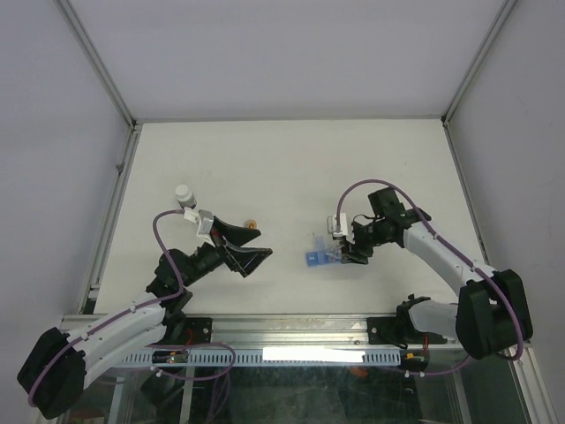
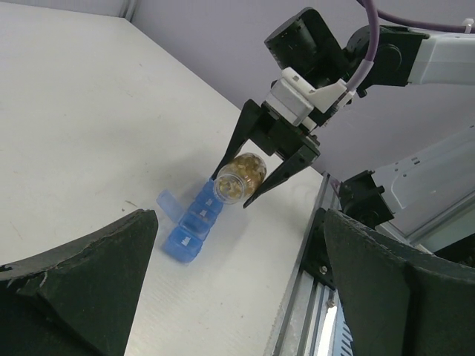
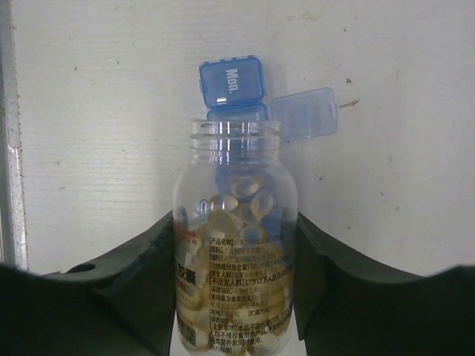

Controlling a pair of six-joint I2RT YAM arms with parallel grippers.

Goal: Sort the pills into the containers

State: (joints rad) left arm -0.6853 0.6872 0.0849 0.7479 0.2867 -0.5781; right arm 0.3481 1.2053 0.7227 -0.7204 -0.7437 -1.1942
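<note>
Right gripper [image 2: 234,189] is clamped at mid-width on a small clear plastic bottle of yellowish softgel pills [image 3: 234,245]. The bottle is uncapped and tipped mouth-first.

The narrow translucent blue plastic pill-organiser strip [image 2: 189,230] lies flat on the white counter [image 1: 282,168], just left of the right gripper, under and ahead of the bottle mouth. In the right wrist view the strip's long axis runs straight on from the bottle's axis, so the pour lines up lengthwise. Aim across the narrow width is the tight part.

One lid is open, flipped out sideways; the "Mon." end lid [image 3: 231,85] is shut. The mouth hides the compartments beneath it, so I can't tell if any pills are in. Most pills sit at the gripper end of the bottle, so my read is it needs more tilt.

Left gripper [image 1: 258,247] is wide open and empty, well apart to the left. The right arm is clearly nearer.

The strip is mid-counter, well in from every edge, with open counter all round it.
</note>
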